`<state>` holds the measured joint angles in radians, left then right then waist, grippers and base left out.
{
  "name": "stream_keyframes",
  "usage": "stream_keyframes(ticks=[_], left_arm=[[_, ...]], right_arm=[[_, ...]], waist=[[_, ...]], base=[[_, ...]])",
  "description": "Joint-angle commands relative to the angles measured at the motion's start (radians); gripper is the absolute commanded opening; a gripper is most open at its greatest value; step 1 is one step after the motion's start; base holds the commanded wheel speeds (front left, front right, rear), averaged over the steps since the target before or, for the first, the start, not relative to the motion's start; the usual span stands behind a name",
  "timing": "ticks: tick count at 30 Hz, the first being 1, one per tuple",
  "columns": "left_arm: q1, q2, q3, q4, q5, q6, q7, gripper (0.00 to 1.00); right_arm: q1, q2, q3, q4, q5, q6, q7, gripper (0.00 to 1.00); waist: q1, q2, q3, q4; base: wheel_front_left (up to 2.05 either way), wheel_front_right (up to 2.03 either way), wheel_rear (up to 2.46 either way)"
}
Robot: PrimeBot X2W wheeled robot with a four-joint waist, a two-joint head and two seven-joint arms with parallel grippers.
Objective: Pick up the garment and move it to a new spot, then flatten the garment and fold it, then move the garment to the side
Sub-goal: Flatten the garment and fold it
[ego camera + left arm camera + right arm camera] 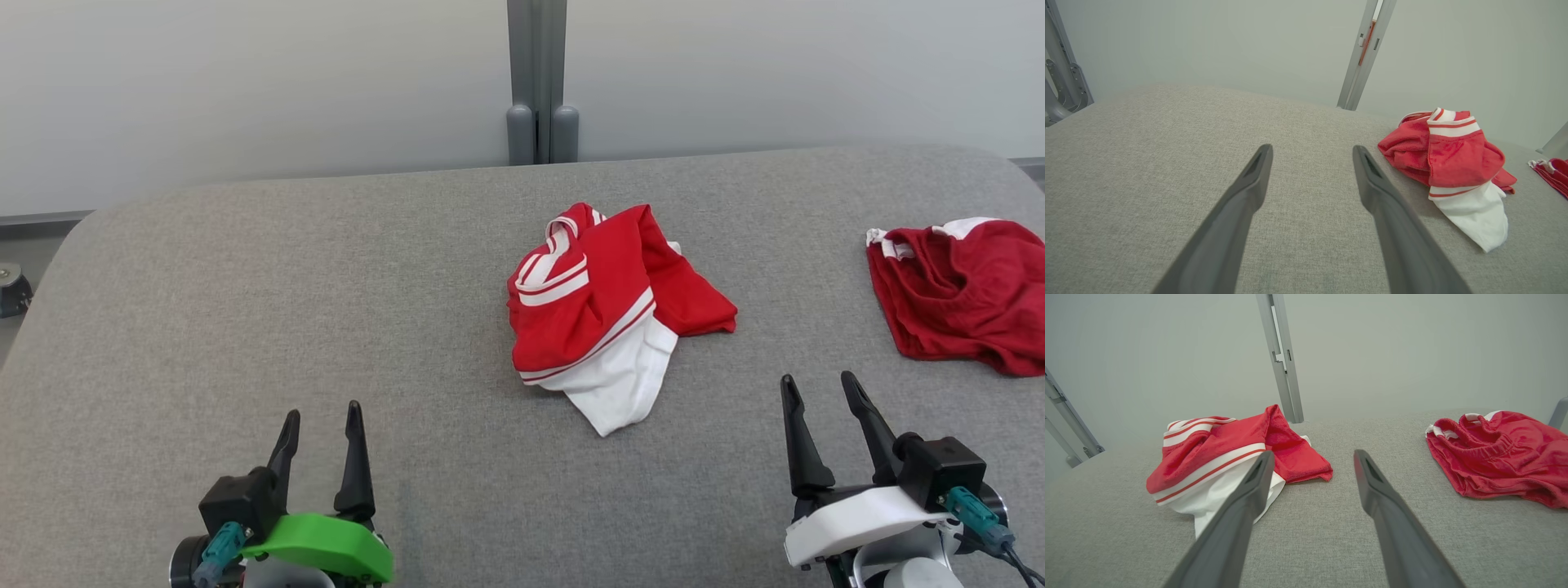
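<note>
The broad grey fabric-covered table [245, 310] takes up most of what I can see. Going by how things lie on it, I'd say the very first step, picking up the garment, is the one in hand and no grasp has been made yet. The garment [608, 310], bright red with white striped sleeves, sits crumpled in a heap about the middle of the table. One white sleeve spills toward the robot's side, and the bunching hides any print. Off at the right edge lies a darker red garment [963, 298], well apart from it and not the one wanted. Both pincers are over the near part of the table, touching nothing. The right gripper [816, 376] has its two dark fingers spread wide and empty, and the heap is ahead of it and to its left, near but clear of the tips. In its own wrist view the white sleeve sits partly behind one finger. The left gripper [322, 408], likewise spread and empty, is farther off, with the heap ahead and well to its right. To my eye the next move calls for a reach forward and inward, then a pinch on a raised red fold rather than the flat sleeve, so the cloth lifts whole.
</note>
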<state>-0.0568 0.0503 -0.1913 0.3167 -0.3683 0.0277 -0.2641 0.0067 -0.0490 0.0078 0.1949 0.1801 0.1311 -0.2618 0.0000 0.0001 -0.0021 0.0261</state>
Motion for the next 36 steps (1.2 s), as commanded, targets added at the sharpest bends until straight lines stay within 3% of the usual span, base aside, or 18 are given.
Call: stream_keyframes(ticks=[1, 6, 13, 21, 28, 36], left_arm=[[-0.001, 0.001, -0.002, 0.0, -0.003, 0.001, 0.0, 1.0], [-0.028, 0.001, -0.038, -0.004, -0.003, -0.011, 0.0, 1.0], [-0.124, 0.001, -0.163, 0.037, -0.026, -0.042, 0.0, 1.0], [-0.285, 0.002, -0.327, 0.224, -0.096, -0.064, 0.043, 1.0], [-0.371, 0.003, -0.37, 0.336, -0.165, -0.045, 0.019, 1.0], [-0.383, 0.003, -0.4, 0.33, -0.188, -0.045, -0.001, 1.0]], right_arm=[[-0.01, -0.002, -0.002, -0.001, -0.007, -0.001, -0.004, 1.0], [-0.018, -0.002, 0.003, -0.006, -0.01, -0.001, -0.004, 1.0], [-0.048, -0.002, 0.013, -0.016, -0.02, -0.001, -0.003, 1.0], [-0.093, -0.002, 0.041, -0.016, -0.009, -0.001, -0.003, 1.0], [-0.106, -0.002, 0.038, -0.016, -0.008, -0.001, -0.003, 1.0], [-0.095, -0.002, 0.039, -0.014, 0.0, -0.001, -0.003, 1.0]], waist=[[0.0, -0.0001, 0.002, -0.001], [0.0, -0.0001, 0.021, -0.014], [0.0, -0.0001, 0.083, -0.053], [0.0, -0.0001, 0.176, -0.135], [0.0, -0.0001, 0.206, -0.178], [0.0, -0.0001, 0.193, -0.171]], base=[[0.0, 0.0, 0.0], [0.0, 0.0, 0.0], [0.0, 0.0, 0.0], [0.0, 0.0, 0.0], [0.0, 0.0, 0.0], [0.0, 0.0, 0.0]])
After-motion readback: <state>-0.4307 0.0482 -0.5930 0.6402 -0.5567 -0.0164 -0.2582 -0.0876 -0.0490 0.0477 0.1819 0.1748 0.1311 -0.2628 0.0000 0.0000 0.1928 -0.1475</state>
